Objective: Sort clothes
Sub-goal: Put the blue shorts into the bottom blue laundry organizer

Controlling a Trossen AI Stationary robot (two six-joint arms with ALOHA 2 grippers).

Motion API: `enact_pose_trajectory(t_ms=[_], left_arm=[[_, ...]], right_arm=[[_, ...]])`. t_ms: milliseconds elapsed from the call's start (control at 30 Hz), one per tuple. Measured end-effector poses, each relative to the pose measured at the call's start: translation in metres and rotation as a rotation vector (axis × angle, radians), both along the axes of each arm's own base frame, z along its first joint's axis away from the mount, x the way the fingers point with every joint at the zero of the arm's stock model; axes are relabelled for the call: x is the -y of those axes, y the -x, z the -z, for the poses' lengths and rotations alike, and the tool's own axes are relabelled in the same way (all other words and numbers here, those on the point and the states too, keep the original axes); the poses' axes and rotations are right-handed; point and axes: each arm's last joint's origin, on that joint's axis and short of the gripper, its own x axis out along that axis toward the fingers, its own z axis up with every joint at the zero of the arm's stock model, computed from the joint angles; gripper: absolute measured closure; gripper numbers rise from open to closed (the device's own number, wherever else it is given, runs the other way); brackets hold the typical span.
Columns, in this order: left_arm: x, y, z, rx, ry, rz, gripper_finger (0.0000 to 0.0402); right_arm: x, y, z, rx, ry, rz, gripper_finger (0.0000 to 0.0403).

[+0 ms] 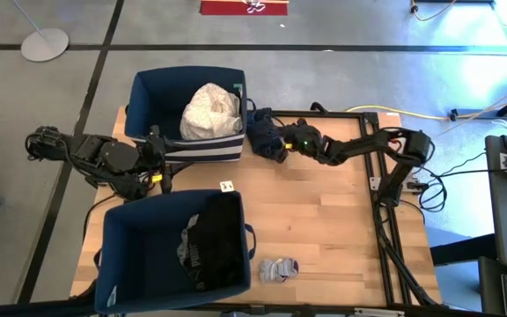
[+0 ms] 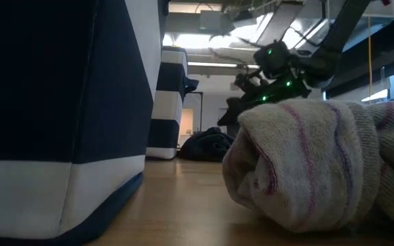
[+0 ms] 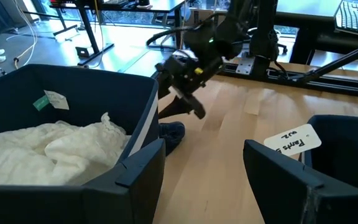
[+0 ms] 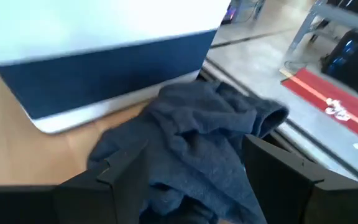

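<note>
A navy garment (image 1: 265, 136) lies crumpled on the table against the far bin's right side; it also shows in the right wrist view (image 4: 191, 143). My right gripper (image 1: 282, 139) hangs open just above it, fingers pointing down, one on either side of the heap (image 4: 194, 180). The low view shows the gripper (image 2: 252, 92) clear of the garment (image 2: 207, 145). My left gripper (image 1: 159, 172) is open and empty (image 3: 207, 186) between the two bins. White garments (image 1: 209, 110) lie in the far bin. Dark garments (image 1: 205, 246) lie in the near bin. Grey socks (image 1: 278, 269) lie near the table's front edge.
The far navy bin (image 1: 143, 101) with a white striped wall stands at the table's back left. The near navy bin (image 1: 121, 255) stands at the front left and carries a paper tag (image 3: 291, 140). Bare wood lies at the table's centre and right. A black frame (image 1: 381, 176) edges the right side.
</note>
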Motion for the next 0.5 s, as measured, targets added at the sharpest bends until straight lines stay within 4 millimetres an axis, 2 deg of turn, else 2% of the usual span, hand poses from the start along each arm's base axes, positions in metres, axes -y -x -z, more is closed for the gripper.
enact_pose_trajectory(t_ms=[167, 267, 433, 500], left_arm=[[0.0, 0.0, 0.0, 0.0, 0.0, 0.0, 0.0194], [0.0, 0.0, 0.0, 0.002, 0.004, -0.001, 0.0194], [0.0, 0.0, 0.0, 0.002, 0.01, -0.005, 0.0194], [0.0, 0.0, 0.0, 0.0, 0.004, -0.002, 0.0194]], right_arm=[[0.016, -0.012, 0.015, -0.054, -0.011, -0.079, 0.0152], [0.021, -0.023, 0.025, -0.139, 0.009, -0.111, 0.0152], [0.025, -0.037, 0.04, -0.264, -0.057, -0.153, 0.0152], [0.024, -0.04, 0.04, -0.296, -0.042, -0.135, 0.0153]])
